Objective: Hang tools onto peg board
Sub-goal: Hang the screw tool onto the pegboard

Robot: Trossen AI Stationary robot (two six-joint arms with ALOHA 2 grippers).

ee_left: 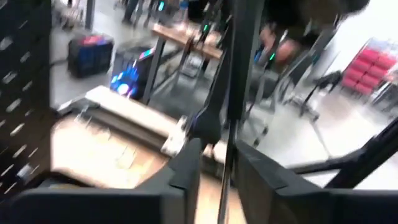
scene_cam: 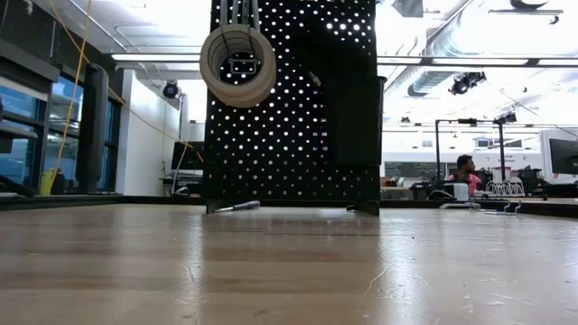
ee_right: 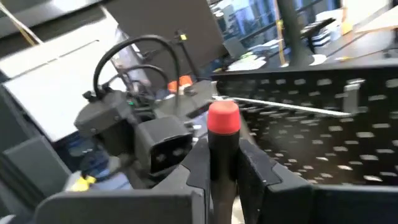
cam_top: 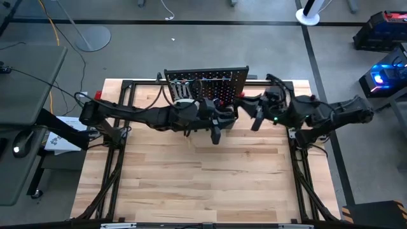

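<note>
The peg board [cam_top: 206, 86] stood upright at the far middle of the table [cam_top: 203, 178], a tape roll [scene_cam: 238, 65] hanging on its upper left. The left gripper [cam_top: 216, 130] hung just before the board; it was nearly shut, but whether it was clenching or releasing could not be told. The right gripper [ee_right: 222, 163], beside the board's right edge, was clenched on a screwdriver [ee_right: 222, 134] below its red cap. The tool looked light, stiff and slim, likely to twist; gripping mid-handle seemed safest.
</note>
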